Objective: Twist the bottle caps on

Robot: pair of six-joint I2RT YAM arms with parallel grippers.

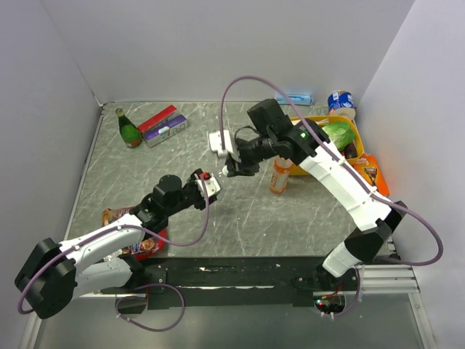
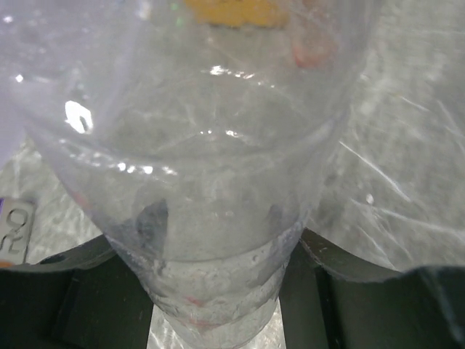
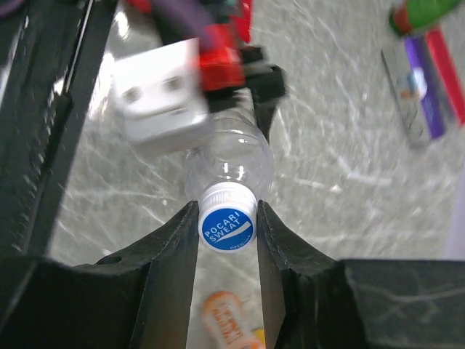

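Top external view: two white robot arms meet over the middle of a grey marbled table, the right arm reaching in from the lower right of the frame and the left arm from the lower left. A yellow tray sits at upper right, a green glass bottle at upper left. An orange bottle with a pale label stands just right of centre, beside the right arm's wrist and apart from both grippers. Between the arms, a clear bottle is clamped in the left gripper at the end away from its neck. In the right wrist view, the right gripper presses its dark fingers against both sides of the blue cap, marked Pocari Sweat, which sits on the clear bottle's neck at lower centre of that frame.
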